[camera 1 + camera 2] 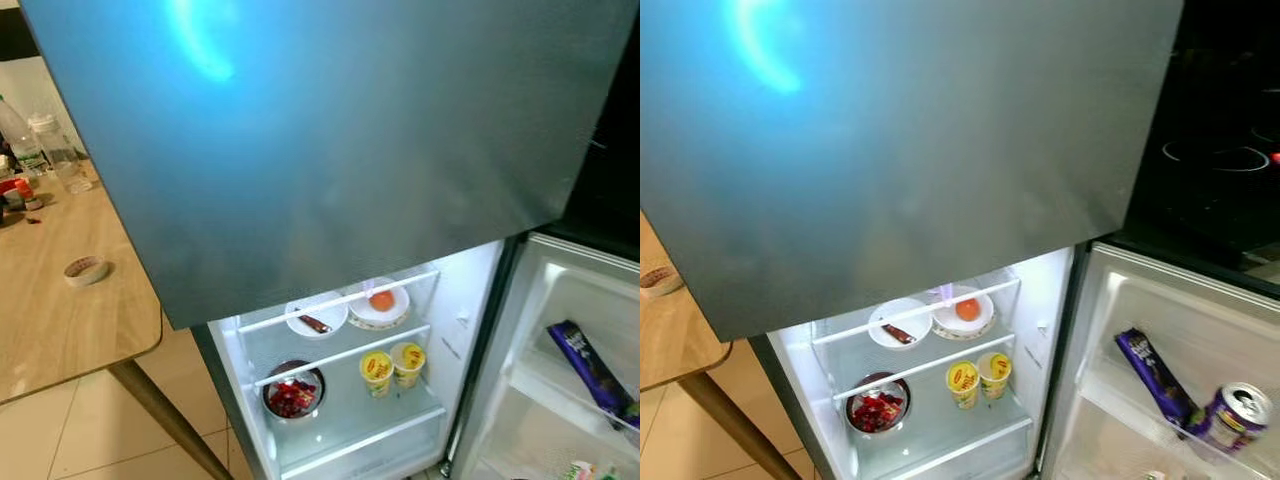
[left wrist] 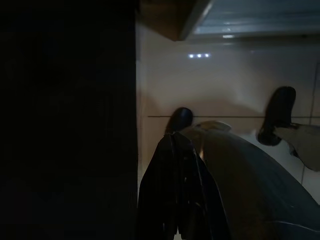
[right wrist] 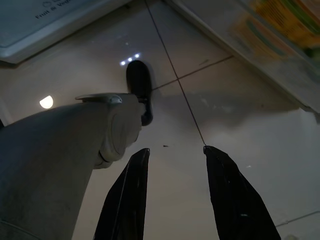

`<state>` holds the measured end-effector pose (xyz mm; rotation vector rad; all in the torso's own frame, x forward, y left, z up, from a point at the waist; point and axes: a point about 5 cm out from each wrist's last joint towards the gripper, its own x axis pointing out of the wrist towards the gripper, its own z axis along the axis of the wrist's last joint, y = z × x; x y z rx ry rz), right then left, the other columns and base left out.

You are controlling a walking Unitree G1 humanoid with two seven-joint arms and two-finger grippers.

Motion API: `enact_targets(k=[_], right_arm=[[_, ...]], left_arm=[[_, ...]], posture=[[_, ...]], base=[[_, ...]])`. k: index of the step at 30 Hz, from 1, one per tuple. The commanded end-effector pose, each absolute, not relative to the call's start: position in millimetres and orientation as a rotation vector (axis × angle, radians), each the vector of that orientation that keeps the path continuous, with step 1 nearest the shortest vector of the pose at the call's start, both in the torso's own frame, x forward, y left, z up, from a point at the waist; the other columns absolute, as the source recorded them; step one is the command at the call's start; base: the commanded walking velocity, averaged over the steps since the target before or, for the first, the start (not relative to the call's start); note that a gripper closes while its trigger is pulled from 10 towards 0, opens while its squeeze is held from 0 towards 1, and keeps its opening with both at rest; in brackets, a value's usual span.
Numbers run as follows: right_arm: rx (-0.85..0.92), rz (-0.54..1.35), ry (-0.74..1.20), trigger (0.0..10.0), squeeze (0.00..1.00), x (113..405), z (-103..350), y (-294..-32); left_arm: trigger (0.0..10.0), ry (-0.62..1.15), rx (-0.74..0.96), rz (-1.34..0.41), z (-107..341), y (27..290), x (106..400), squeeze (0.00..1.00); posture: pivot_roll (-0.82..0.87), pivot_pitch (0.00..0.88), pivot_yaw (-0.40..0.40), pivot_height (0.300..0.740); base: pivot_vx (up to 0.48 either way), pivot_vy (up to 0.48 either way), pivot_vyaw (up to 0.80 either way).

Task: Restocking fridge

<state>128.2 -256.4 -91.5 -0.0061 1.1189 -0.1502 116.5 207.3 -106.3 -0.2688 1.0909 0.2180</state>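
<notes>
From up here I see the closed upper fridge door [image 1: 330,140] overhanging the lit lower compartment, whose shelves are crowded by plates [image 1: 378,305], yellow cups [image 1: 392,368] and a metal bowl [image 1: 293,392], with free room in front of the cups and the tabletop [image 1: 60,300] hemming my left.
</notes>
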Motion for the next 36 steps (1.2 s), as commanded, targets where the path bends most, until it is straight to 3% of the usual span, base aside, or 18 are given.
enact_targets(k=[1, 26, 36], right_arm=[[-0.011, -0.142, 1.125, 10.0, 0.0, 128.2, -92.1, -254.7], [-0.014, -0.145, 1.121, 10.0, 0.0, 130.2, -90.6, -257.6], [-0.007, -0.146, 1.118, 10.0, 0.0, 130.8, -90.6, -256.7]], left_arm=[[10.0, 1.097, -0.264, 0.209, -106.9, 205.8, 115.4, 0.0], [10.0, 1.106, -0.28, 0.197, -108.4, 199.3, 113.8, 0.0], [10.0, 1.067, -0.269, 0.147, -105.6, 198.5, 121.3, 0.0]], posture=[[-0.1, 0.0, 0.023, 0.74], [-0.11, 0.0, 0.014, 0.74], [-0.11, 0.0, 0.018, 0.74]], base=[[-0.48, 0.0, 0.0], [-0.48, 0.0, 0.0], [-0.066, 0.0, 0.0]])
